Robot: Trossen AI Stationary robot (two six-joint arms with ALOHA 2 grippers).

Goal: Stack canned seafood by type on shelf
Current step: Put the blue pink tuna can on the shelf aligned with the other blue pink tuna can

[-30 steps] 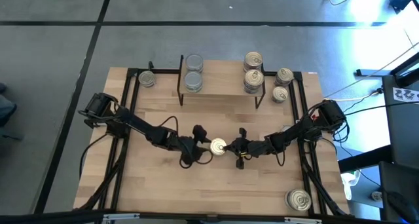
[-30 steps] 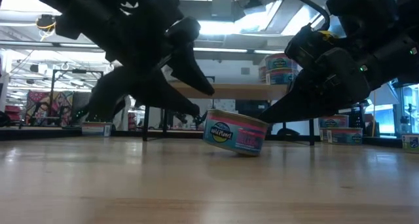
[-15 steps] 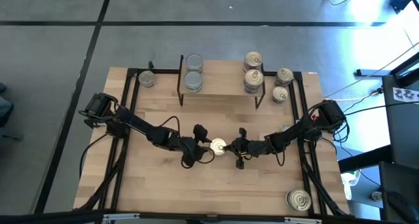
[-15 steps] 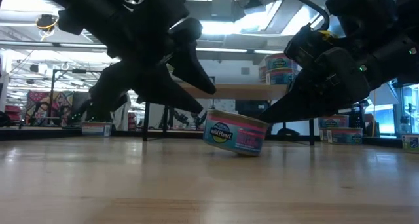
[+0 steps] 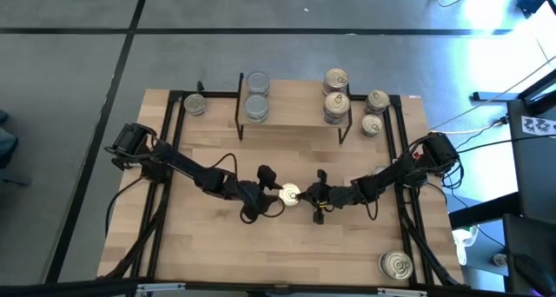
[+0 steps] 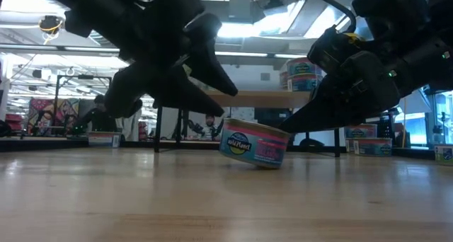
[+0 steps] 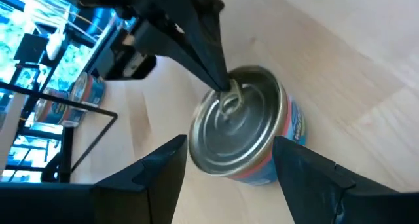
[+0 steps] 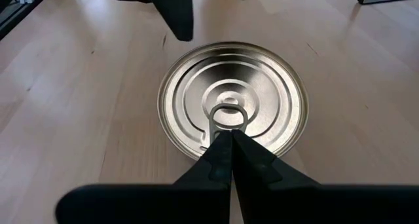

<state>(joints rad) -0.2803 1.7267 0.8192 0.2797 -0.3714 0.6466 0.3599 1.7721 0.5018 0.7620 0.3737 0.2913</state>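
The left hand [image 5: 268,193] stands released, its dark fingers [image 7: 157,178] spread to either side of the small round metal tin with a silver pull-ring lid and a teal-and-pink label [image 6: 255,143], which sits tipped at mid-tabletop [image 5: 217,245], well short of the light-wood shelf on black legs [image 5: 295,115]. The right hand [image 8: 226,142] is clenched, its tips at the pull ring [image 8: 227,116]. The tin looks rigid, fairly dense and slick-walled, so the curved side wall seems the safer hold than the thin ring.
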